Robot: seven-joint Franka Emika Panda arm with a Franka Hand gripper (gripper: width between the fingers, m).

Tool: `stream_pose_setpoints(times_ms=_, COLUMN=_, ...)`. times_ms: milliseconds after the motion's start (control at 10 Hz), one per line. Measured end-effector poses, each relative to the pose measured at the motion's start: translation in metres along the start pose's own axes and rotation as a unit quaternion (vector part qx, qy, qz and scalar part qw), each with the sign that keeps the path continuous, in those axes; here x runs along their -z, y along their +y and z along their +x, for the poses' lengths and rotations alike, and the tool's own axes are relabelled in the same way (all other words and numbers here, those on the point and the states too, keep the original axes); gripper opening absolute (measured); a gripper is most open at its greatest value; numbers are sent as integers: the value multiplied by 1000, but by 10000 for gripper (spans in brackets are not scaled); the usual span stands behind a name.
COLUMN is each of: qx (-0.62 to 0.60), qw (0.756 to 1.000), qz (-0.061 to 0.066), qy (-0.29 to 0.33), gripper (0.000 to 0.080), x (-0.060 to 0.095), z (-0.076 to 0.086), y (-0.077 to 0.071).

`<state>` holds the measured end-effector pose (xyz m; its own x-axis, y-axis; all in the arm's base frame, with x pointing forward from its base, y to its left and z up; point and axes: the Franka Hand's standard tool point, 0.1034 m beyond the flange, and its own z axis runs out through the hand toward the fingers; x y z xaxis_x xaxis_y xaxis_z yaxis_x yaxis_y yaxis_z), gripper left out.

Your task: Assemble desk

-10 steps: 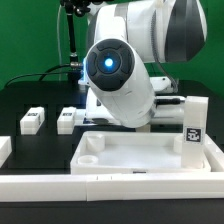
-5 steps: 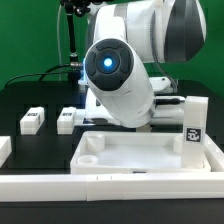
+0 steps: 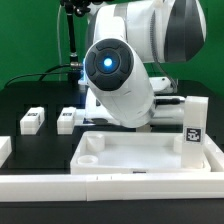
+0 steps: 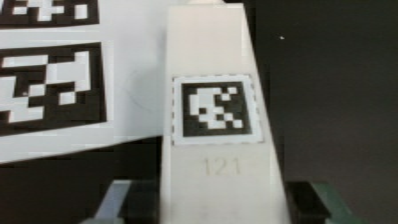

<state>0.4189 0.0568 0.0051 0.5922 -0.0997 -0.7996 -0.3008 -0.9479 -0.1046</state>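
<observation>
The white desk top (image 3: 140, 155), with its raised rim and round corner sockets, lies at the front of the table. One white leg (image 3: 194, 126) with a tag stands upright at the top's corner on the exterior view's right. Two more legs (image 3: 32, 120) (image 3: 68, 119) lie on the black table to the exterior view's left. In the wrist view my gripper (image 4: 217, 203) is shut on a fourth leg (image 4: 214, 80), whose tag faces the camera. The fingers (image 4: 135, 200) press on both its sides. In the exterior view the arm hides the gripper.
The marker board (image 4: 54, 60) lies on the black table beside the held leg. Low white border rails (image 3: 100, 186) run along the front, with a white block (image 3: 4, 149) at the exterior view's left. The arm's big body (image 3: 118, 80) fills the middle.
</observation>
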Motion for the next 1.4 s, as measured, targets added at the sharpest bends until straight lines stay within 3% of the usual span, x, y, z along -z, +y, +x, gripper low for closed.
stream_pose_setpoints(times_ms=200, qx=0, qw=1000, qz=2, qy=2, gripper=288, x=3, z=0, y=1)
stream_pose_setpoints(times_ms=300, qx=2, qw=1000, qz=10, qy=1, gripper=288, x=22, z=-9, y=3)
stream_pose_setpoints(times_ms=400, qx=1, qw=1000, qz=21, qy=21, gripper=288, x=50, z=-18, y=7)
stream_pose_setpoints(times_ms=500, qx=-6, qw=999, qz=41, qy=20, gripper=288, x=73, z=-32, y=15)
stream_pose_setpoints(times_ms=700, qx=-20, qw=996, qz=67, qy=51, gripper=289, x=108, z=-39, y=37)
stream_pose_setpoints(times_ms=800, qx=-25, qw=994, qz=70, qy=86, gripper=289, x=116, z=-33, y=41)
stream_pose_setpoints(times_ms=1000, qx=-25, qw=987, qz=66, qy=142, gripper=289, x=116, z=-33, y=38)
stream_pose_setpoints(times_ms=1200, qx=-26, qw=979, qz=64, qy=194, gripper=290, x=128, z=-32, y=36)
stream_pose_setpoints(times_ms=1400, qx=-14, qw=962, qz=78, qy=260, gripper=290, x=198, z=-37, y=27)
